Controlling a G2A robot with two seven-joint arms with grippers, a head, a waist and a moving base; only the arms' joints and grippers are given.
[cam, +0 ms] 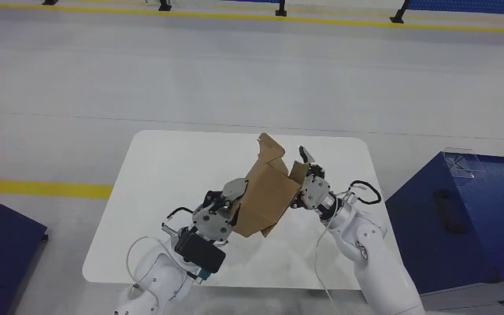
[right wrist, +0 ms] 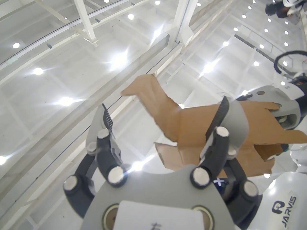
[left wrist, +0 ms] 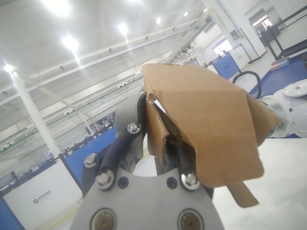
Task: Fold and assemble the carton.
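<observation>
The brown carton (cam: 264, 197) is partly folded, with loose flaps at its top, and is held tilted above the white table (cam: 173, 181). My left gripper (cam: 231, 197) is at its lower near side. In the left wrist view this gripper (left wrist: 156, 111) is shut on a carton (left wrist: 206, 125) wall, and cardboard hides one finger. My right gripper (cam: 305, 169) is at the carton's far right corner. In its own view the right gripper (right wrist: 165, 106) stands open, fingers wide apart. One of those fingers (right wrist: 225, 116) lies against the carton (right wrist: 191, 123), with a flap sticking up between them.
A blue cabinet (cam: 449, 213) stands right of the table and a dark blue box (cam: 16, 236) left of it. Bare tabletop lies to the left of the carton and behind it. The left arm's wrist (right wrist: 275, 111) sits just beyond the carton in the right wrist view.
</observation>
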